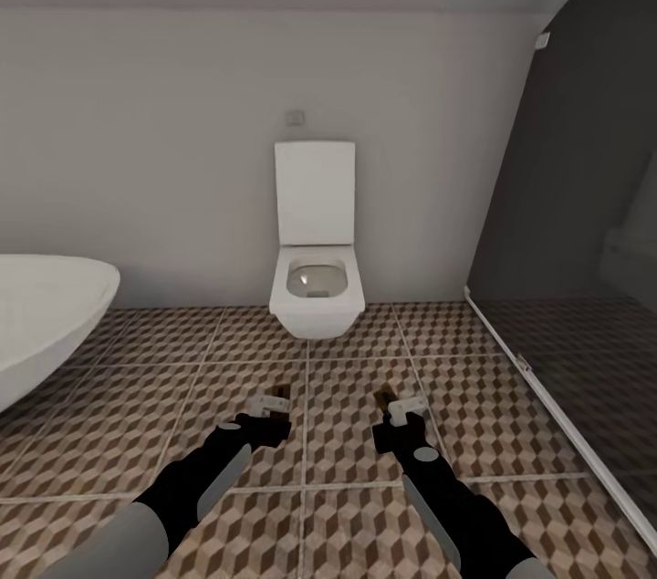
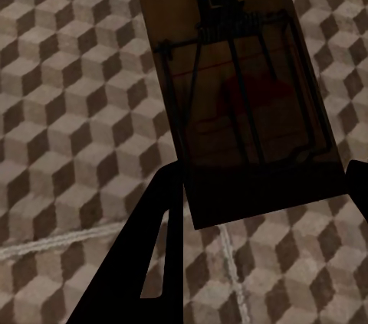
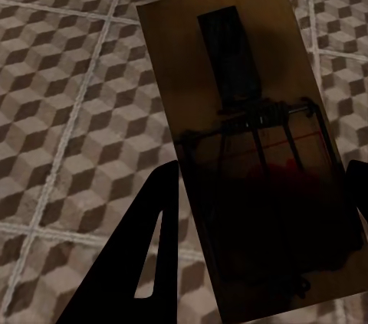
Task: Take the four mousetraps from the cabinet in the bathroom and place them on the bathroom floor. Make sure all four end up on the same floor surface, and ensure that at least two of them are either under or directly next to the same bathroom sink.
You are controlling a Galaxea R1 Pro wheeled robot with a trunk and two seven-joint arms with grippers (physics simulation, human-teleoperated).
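Observation:
Both my arms reach out low over the bathroom floor (image 1: pixel 182 351), which is tiled in a brown and beige cube pattern. My left gripper (image 1: pixel 272 398) is shut on a mousetrap (image 2: pixel 230 86), a tan board with a black wire bar and a red mark, clamped between the dark fingers (image 2: pixel 165 209). A second mousetrap (image 3: pixel 245 148) sits in my right gripper (image 1: pixel 399 403), which is shut on it. In the head view that trap's brown edge (image 1: pixel 381 398) sticks out beside the fingers. Both traps hang above the tiles. The cabinet and the bathroom sink are out of view.
A white wall-hung toilet (image 1: pixel 316 287) with its lid up stands straight ahead against the wall. The white oval bathtub (image 1: pixel 46 315) curves in at the left. A dark glass shower partition (image 1: pixel 566 287) with its floor rail (image 1: pixel 547 397) closes off the right.

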